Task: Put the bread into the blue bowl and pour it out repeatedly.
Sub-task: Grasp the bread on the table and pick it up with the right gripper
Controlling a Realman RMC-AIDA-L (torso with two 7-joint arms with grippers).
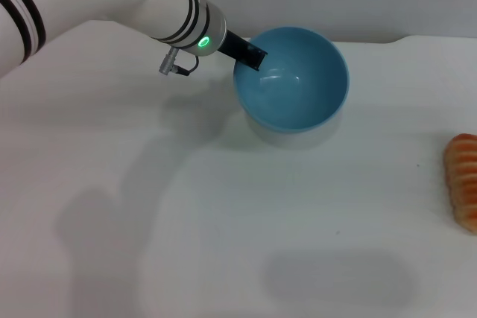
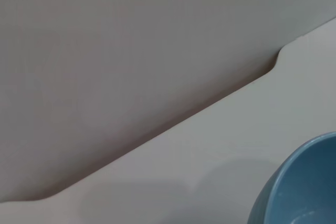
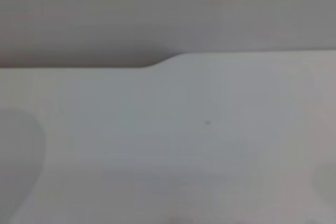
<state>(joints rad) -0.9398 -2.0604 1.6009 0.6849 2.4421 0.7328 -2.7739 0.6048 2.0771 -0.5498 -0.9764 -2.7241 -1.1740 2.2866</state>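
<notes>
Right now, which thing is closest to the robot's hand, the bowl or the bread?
The bowl. The left gripper is at its rim, while the bread lies far off at the table's right edge.

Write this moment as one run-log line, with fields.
left gripper: at blue bowl rim | bowl: empty, upright | bread: on table, right edge | right arm: unseen

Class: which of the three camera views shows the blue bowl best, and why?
The head view: the whole blue bowl shows, empty, with the left gripper at its rim. The left wrist view catches only an edge; the right wrist view shows none of it.
</notes>
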